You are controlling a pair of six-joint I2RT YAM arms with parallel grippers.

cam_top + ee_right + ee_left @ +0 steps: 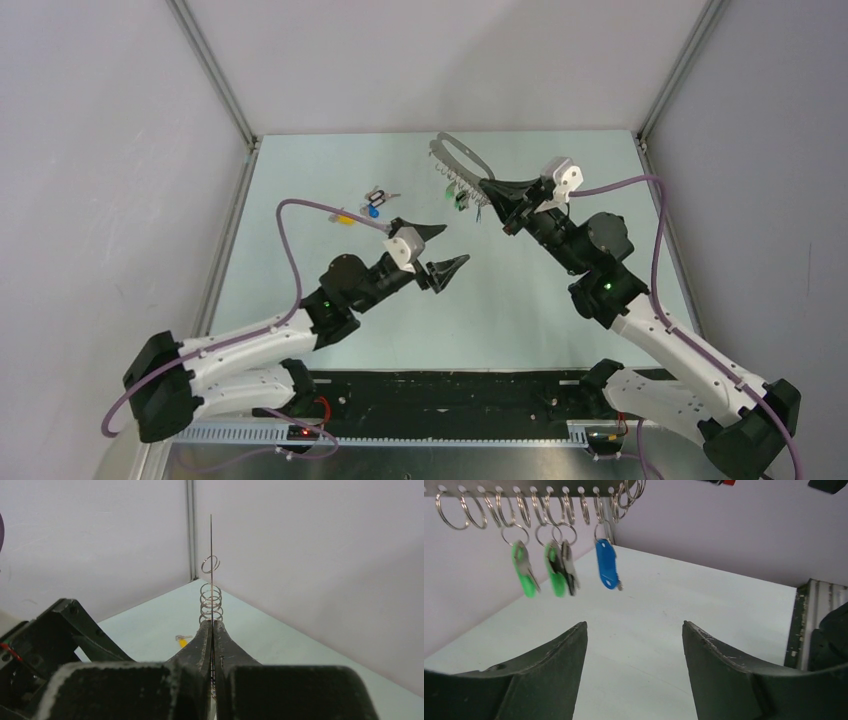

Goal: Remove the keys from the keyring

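From above, my right gripper (487, 190) is clamped on the keyring (462, 152), held above the table's (560, 300) far side. My left gripper (455, 243) hangs open nearby. Left wrist: green and blue keys (606, 565) dangle from the ring. Right wrist: fingers (202, 640) pinch its thin edge.

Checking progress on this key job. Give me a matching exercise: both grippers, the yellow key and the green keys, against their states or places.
Things:
1. left gripper
2. right gripper
3. yellow-headed silver key
4. green-headed silver keys

States or places:
A. hanging from the pale grey oval metal keyring
B. open, holding nothing
C. lying on the pale green table
D. shut on the keyring

Pairs: 1-B, 2-D, 3-C, 4-A
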